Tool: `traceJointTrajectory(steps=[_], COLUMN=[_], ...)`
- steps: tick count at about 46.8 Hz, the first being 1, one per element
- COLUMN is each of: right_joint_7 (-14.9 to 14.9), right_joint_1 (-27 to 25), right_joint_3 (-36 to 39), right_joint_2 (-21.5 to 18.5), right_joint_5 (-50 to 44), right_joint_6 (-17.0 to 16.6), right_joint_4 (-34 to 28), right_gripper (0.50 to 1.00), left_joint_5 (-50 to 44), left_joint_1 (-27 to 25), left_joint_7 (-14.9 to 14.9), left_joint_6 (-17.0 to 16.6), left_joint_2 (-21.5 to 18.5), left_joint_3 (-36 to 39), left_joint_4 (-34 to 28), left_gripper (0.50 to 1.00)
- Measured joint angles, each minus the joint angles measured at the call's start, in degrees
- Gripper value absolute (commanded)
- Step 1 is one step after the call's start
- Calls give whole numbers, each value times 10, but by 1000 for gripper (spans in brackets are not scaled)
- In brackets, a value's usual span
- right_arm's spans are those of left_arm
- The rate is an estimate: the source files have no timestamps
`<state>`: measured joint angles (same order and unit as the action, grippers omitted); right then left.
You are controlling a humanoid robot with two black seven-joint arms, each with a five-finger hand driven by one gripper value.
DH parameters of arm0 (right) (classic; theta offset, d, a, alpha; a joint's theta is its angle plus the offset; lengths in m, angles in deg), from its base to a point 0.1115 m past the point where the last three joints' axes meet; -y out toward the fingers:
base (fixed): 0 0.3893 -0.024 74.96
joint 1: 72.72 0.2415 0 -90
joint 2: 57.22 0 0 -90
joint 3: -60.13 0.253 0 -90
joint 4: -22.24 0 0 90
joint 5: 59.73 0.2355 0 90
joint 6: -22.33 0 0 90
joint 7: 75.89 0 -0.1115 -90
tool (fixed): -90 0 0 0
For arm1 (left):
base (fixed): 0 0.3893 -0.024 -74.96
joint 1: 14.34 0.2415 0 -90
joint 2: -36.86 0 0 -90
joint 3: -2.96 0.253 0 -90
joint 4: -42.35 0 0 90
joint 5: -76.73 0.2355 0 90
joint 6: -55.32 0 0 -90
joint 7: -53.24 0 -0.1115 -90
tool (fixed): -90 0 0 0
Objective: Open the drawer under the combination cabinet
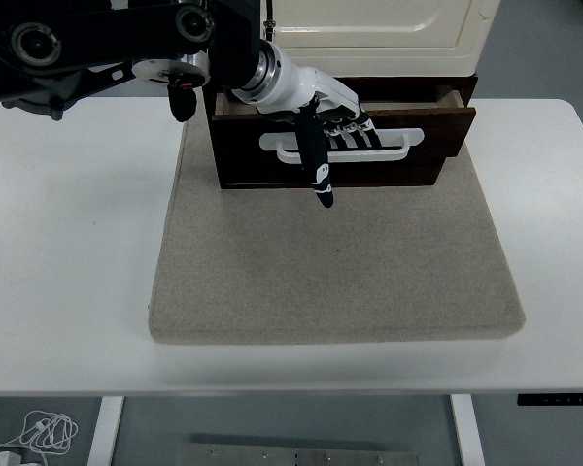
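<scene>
At the far edge of the white table (68, 243), on a grey mat (330, 262): cream combination cabinet (379, 24) with the dark drawer (418, 160) beneath, already partly out. Across its front, a white handle (408, 136) — long axis left to right. Hooked through it from above, fingers (355, 131) of the left hand (325, 121), thumb pointing down. Pull direction judged straight toward the near edge. No right arm visible.

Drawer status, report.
Left hand hooked on white handle. Drawer partly out. Right hand unseen. Grey mat ahead bare.
</scene>
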<state>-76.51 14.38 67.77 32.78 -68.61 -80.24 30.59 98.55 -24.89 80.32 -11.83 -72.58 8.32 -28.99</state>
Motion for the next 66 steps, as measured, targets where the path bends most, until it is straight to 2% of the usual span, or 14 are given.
traceJointTrajectory(steps=[21, 39, 51, 60, 66], right_joint_7=[0, 0, 0, 0, 0], right_joint_1=[0, 0, 0, 0, 0], right_joint_3=[0, 0, 0, 0, 0], right_joint_2=[0, 0, 0, 0, 0], right_joint_5=[0, 0, 0, 0, 0], right_joint_6=[0, 0, 0, 0, 0], right_joint_4=[0, 0, 0, 0, 0], right_gripper=[926, 926, 926, 926, 926], left_joint_5=[-2, -17, -20, -19, -18], left_joint_1=[-1, -9, -12, -19, -21], left_joint_7=[-1, 0, -1, -3, -10], left_joint_6=[6, 27, 30, 32, 33], left_joint_2=[0, -3, -3, -4, -4], left_joint_3=[-5, -8, -14, -56, -130], left_joint_4=[-6, -7, -10, -9, -9], left_gripper=[1000, 1000, 1000, 1000, 1000])
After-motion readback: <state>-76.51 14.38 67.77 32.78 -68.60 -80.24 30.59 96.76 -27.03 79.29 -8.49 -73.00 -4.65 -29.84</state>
